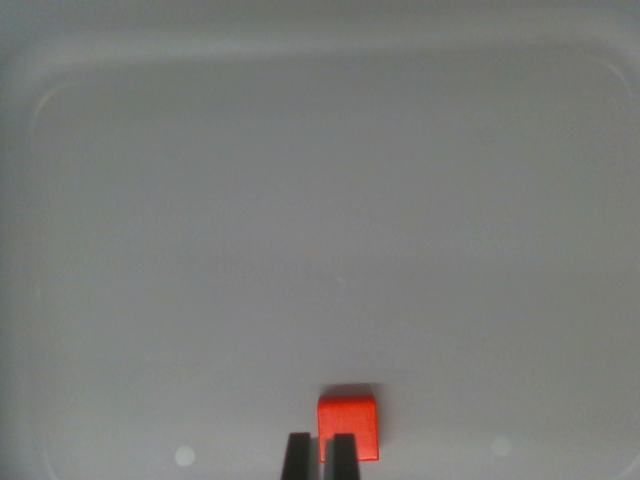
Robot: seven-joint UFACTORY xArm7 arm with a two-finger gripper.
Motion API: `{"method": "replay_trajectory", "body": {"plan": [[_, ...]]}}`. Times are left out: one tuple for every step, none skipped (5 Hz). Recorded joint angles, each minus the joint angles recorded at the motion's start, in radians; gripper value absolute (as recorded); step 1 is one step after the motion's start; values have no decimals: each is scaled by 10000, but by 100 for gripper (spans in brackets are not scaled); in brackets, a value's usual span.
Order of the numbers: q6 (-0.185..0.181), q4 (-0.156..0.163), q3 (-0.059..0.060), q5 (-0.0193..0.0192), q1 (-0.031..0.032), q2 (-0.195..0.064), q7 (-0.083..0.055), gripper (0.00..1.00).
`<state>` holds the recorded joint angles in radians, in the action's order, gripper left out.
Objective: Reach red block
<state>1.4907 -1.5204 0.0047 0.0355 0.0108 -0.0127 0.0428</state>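
Container: a shallow pale grey tray (pixel 60 130) with rounded corners fills nearly the whole wrist view; its raised rim shows as a faint line along the top, the wrist view's left and the wrist view's right.
Contents: one thing only, the red block (pixel 349 422), resting on the tray floor.
Red block position: low in the picture, a little to the wrist view's right of centre, near the bottom edge and well apart from the rim on every visible side.
Red block look: a small cube of bright red, its top face lit and its near face a shade deeper; a short dark shadow lies along its far edge.
Tool: two dark fingertips (pixel 297 457) rise from the bottom edge, the tool (pixel 320 458) being seen only at its tips.
Tool state: the tips stand slightly apart, with a narrow gap between them and nothing held in it.
Tool and block: the tip on the wrist view's right overlaps the block's lower left corner in the picture; whether it touches the block or hangs above it cannot be told.
Tray floor: plain and matt, with two faint pale round spots (pixel 184 456) low down, one at each side of the tool.
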Motion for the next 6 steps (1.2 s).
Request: {"method": "replay_trajectory", "body": {"plan": [[-312,299,2,-26,4,-25,7,0],[-312,299,2,-26,4,-25,7,0],[-656,629,4,-54,8,-53,14,0],[-656,629,4,-54,8,-53,14,0],[-1016,975,6,-84,12,-83,22,0],[-1016,975,6,-84,12,-83,22,0]]}}
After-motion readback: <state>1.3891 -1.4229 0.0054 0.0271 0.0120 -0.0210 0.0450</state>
